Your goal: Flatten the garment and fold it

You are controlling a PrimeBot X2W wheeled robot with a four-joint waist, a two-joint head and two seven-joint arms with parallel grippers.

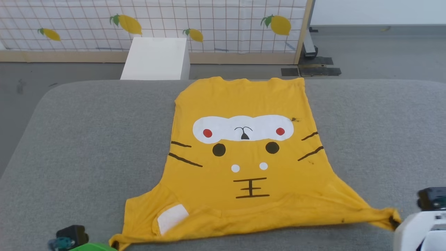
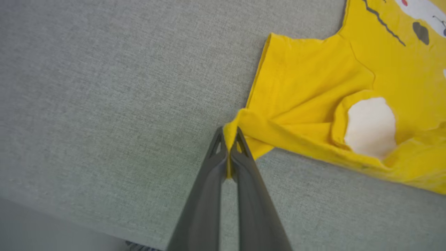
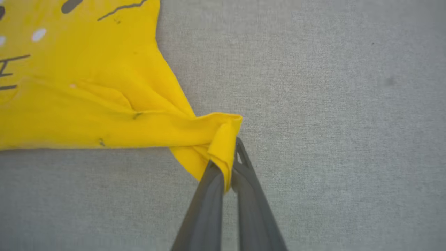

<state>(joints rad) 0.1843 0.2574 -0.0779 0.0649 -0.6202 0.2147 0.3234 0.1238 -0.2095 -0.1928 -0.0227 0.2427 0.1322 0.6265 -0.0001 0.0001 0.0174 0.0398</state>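
Observation:
The mustard-yellow garment [image 1: 244,157] lies spread on the grey cushioned surface, print side up, with a white oval, red dots and black line marks; its hem points away from me. My left gripper [image 2: 229,137] is shut on the tip of the near left sleeve [image 2: 244,122]. My right gripper [image 3: 226,164] is shut on the bunched tip of the near right sleeve [image 3: 223,136]. Both sleeves are pulled outward and the near edge is stretched between them. In the head view the left wrist [image 1: 69,237] and right wrist [image 1: 425,216] sit at the bottom corners.
The grey cushioned surface [image 1: 87,139] runs wide on both sides of the shirt. A white box [image 1: 156,57] stands on the floor behind it, before a lemon-print grid panel [image 1: 139,24]. Grey floor [image 1: 376,52] lies at the back right.

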